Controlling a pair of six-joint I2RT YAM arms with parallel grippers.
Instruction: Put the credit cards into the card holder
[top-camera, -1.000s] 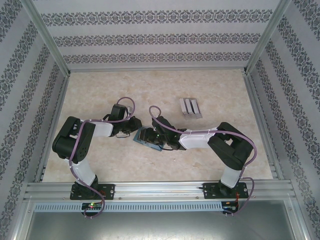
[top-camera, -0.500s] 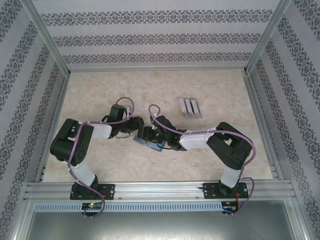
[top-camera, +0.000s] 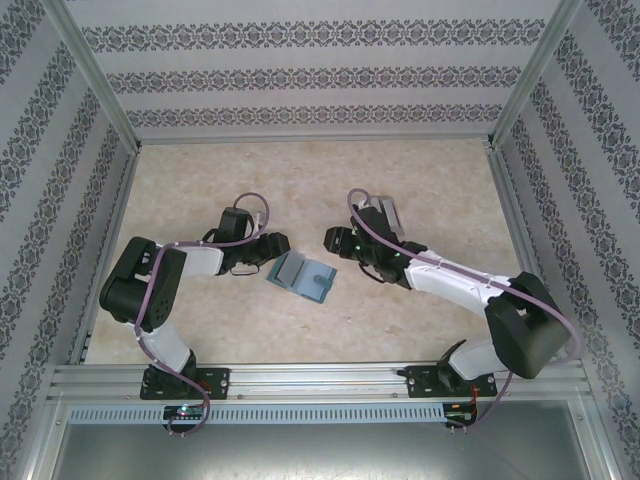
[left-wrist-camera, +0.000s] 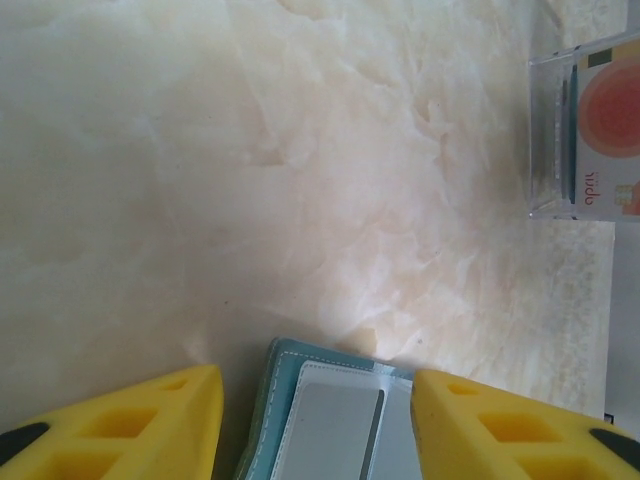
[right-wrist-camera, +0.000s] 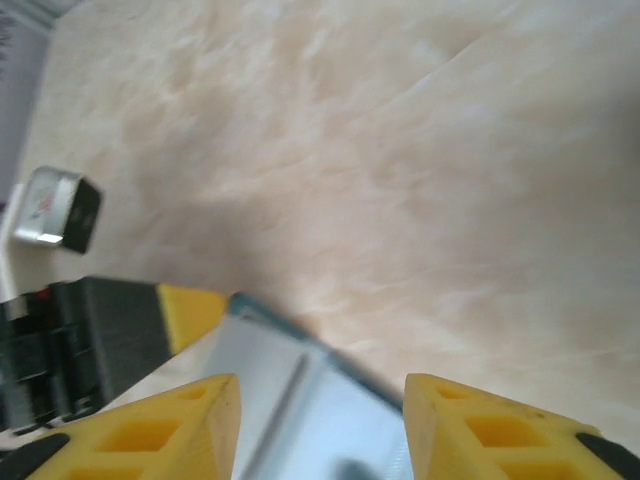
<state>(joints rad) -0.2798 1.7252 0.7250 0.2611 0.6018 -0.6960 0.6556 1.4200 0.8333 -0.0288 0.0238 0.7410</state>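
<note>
Left gripper (top-camera: 276, 244) and right gripper (top-camera: 331, 240) are both released and empty. Holder (top-camera: 302, 277) lies open flat on the table, just near of both. Cards (left-wrist-camera: 608, 110) stand on edge in the clear stand (top-camera: 386, 214), far-right of the holder. My right arm is nearer, so I judge it should fetch.

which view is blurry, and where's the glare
Right wrist: blurred throughout, the wallet smeared. Left wrist: sharper, but pale glare washes out the table at upper left. Top external: sharp, evenly lit.
</note>
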